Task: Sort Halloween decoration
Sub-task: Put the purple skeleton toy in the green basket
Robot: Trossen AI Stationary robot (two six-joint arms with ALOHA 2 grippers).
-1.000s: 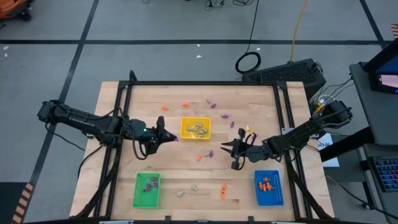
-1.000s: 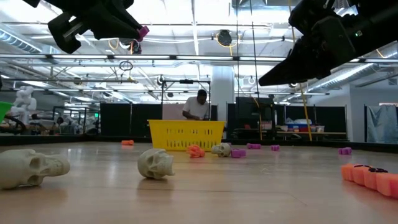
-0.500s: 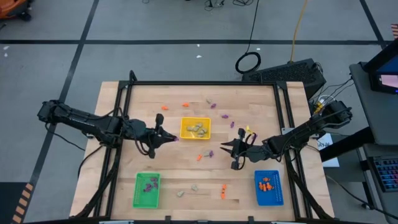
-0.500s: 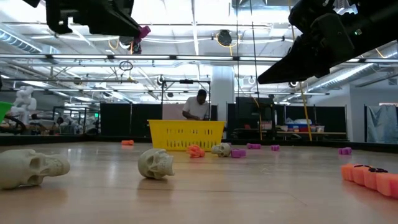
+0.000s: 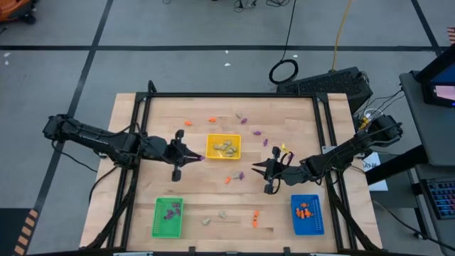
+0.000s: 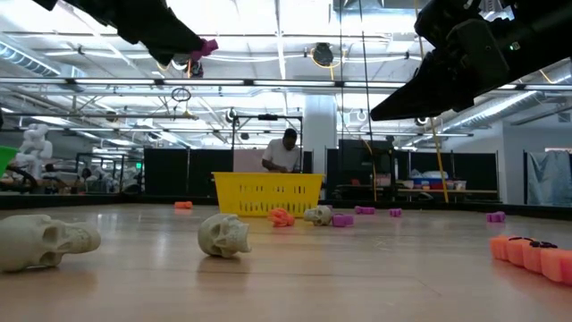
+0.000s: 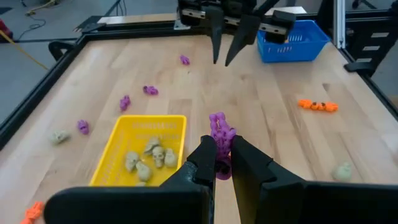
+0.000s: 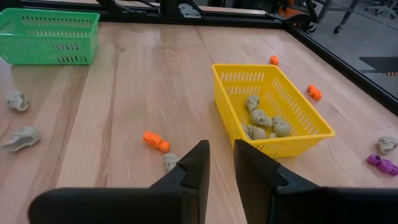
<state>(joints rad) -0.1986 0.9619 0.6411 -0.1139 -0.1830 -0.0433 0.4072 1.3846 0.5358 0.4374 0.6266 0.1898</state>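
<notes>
One purple trinket [image 7: 221,134] pinched in left gripper [image 7: 222,163], right gripper [image 8: 220,163] nearly closed, empty.

Evenly and brightly lit from overhead. Only soft, faint shadows on the pale wooden tabletop [image 5: 284,206] in the high view. Strong glare from ceiling lights [image 6: 277,18] in the low view, washing out the upper part and turning both arms into dark silhouettes. Nearest skull [image 6: 45,240] slightly soft, far room reasonably sharp. Mild wide-angle bending at wrist-view edges; own dark fingers [image 8: 189,177] close and blurred, without surface detail.
</notes>
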